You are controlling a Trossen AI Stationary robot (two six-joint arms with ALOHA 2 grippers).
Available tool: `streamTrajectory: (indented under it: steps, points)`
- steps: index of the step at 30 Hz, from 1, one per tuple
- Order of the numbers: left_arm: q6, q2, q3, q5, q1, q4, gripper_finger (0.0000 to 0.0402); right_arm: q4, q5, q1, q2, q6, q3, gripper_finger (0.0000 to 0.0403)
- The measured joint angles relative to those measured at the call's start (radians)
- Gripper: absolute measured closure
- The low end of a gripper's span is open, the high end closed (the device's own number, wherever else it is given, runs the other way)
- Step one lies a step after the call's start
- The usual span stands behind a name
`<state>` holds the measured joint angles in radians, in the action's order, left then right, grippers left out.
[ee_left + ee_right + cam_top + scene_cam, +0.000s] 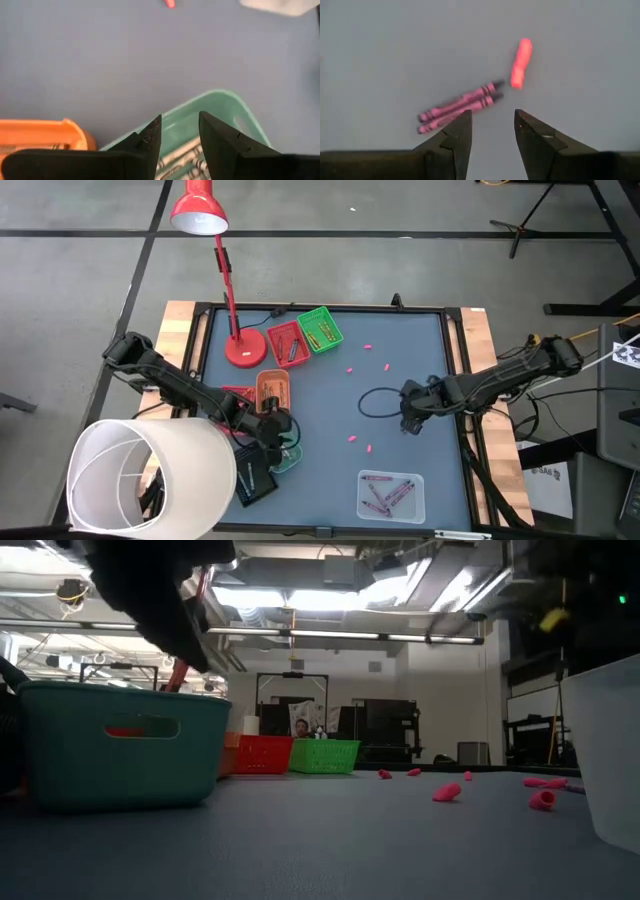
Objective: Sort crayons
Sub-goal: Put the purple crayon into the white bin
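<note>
Sort is partly done. Red tray (pixel 287 343) and green tray (pixel 320 329), both beside the lamp base (pixel 245 349), hold crayons; so do the orange tray (pixel 273 388) and the clear tray (pixel 391 495) at the table's near edge.

Left gripper (pixel 179 131) hangs over the teal tray (pixel 220 107), just next to the orange tray, fingers apart and empty; wrapped crayons lie in the teal tray below it.

Right gripper (pixel 492 125) hovers mid-table, well away from the lamp base, fingers apart, nothing held. Just ahead of it are two pink crayons (pixel 457 107) lying side by side and a loose pink stub (pixel 520 62).

Still left: scattered pink crayon pieces (pixel 368 346) on the mat (pixel 400 330) between the green tray and the clear tray.
</note>
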<state>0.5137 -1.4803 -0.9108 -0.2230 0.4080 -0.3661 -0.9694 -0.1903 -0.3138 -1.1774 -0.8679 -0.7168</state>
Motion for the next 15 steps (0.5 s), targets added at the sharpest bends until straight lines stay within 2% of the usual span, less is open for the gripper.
streamTrajectory:
  steps: [7,15]
  points:
    - [0.000,0.000,0.000,-0.004,0.000,0.032,0.0298,0.093,0.034,0.000,-0.005,-0.246,0.106,0.0258]
    - [0.000,0.000,0.000,-0.004,0.000,0.032,0.0301,0.151,0.024,0.000,-0.005,-0.341,0.117,0.0258]
